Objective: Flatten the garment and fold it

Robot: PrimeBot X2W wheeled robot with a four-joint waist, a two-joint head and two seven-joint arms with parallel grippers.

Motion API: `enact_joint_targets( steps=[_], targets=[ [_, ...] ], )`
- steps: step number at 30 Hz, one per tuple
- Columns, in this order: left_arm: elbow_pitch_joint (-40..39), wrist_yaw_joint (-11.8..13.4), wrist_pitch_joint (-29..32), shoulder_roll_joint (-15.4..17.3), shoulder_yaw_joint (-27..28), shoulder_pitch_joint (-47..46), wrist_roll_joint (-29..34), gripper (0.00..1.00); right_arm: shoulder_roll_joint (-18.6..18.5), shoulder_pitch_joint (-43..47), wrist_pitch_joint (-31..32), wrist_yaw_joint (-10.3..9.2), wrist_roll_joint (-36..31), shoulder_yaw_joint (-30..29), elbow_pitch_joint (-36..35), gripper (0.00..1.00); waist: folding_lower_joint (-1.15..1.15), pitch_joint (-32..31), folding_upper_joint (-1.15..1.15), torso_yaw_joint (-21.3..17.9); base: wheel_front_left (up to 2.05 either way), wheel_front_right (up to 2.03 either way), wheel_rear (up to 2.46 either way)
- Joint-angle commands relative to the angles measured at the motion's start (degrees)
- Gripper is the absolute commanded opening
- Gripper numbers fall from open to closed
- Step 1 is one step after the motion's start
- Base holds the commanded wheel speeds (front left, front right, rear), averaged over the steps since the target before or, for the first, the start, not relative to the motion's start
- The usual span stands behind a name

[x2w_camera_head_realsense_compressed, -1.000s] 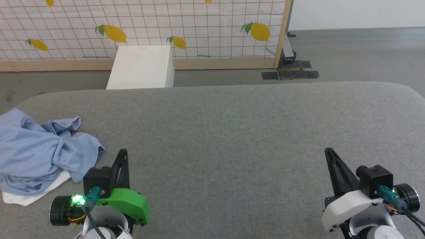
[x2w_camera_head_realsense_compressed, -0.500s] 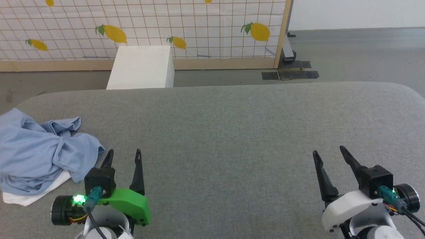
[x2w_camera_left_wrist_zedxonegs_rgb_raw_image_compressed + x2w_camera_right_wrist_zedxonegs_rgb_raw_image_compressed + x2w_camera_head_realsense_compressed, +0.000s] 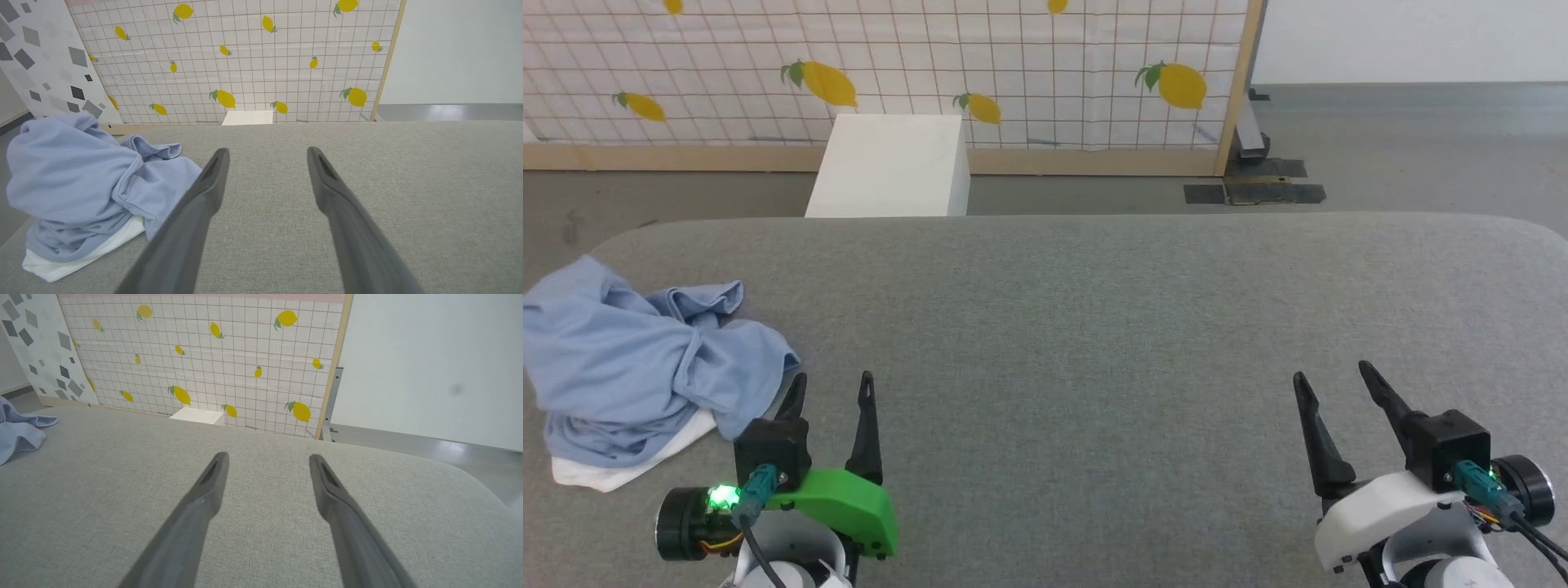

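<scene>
We have wide room on the grey bench [image 3: 1094,310] between our left gripper [image 3: 835,380] and right gripper [image 3: 1330,371], both with fingers spread and holding nothing. The light blue garment [image 3: 637,359] lies crumpled at the bench's left edge, just beside the left fingers. White cloth peeks out beneath it; we cannot tell whether that is the collar.

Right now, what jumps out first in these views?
A crumpled blue shirt lies heaped at the left edge of the grey pad, white fabric showing under it. Both grippers are open and empty near the front: the left gripper right beside the shirt, the right gripper far off over bare pad. Behind stands a lemon-print screen with a white box before it.
</scene>
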Motion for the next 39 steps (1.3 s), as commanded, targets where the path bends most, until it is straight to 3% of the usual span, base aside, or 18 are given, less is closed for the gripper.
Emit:
enact_joint_targets(
  steps=[1, 39],
  targets=[
    [0.49, 0.42, -0.66, 0.18, -0.21, -0.42, -0.53, 1.00, 0.02, -0.24, -0.73, -0.01, 0.49, -0.02, 0.34, 1.00, 0.00, -0.14, 0.00, 0.67, 0.00, 0.00, 0.00],
    [3.03, 4.58, -5.15, 1.97, -0.49, 0.31, -4.79, 1.00, 0.07, -1.45, -4.52, -0.04, 2.64, 1.79, 3.74, 1.00, 0.00, -1.29, 0.00, 14.37, 0.00, 0.00, 0.00]
  ],
)
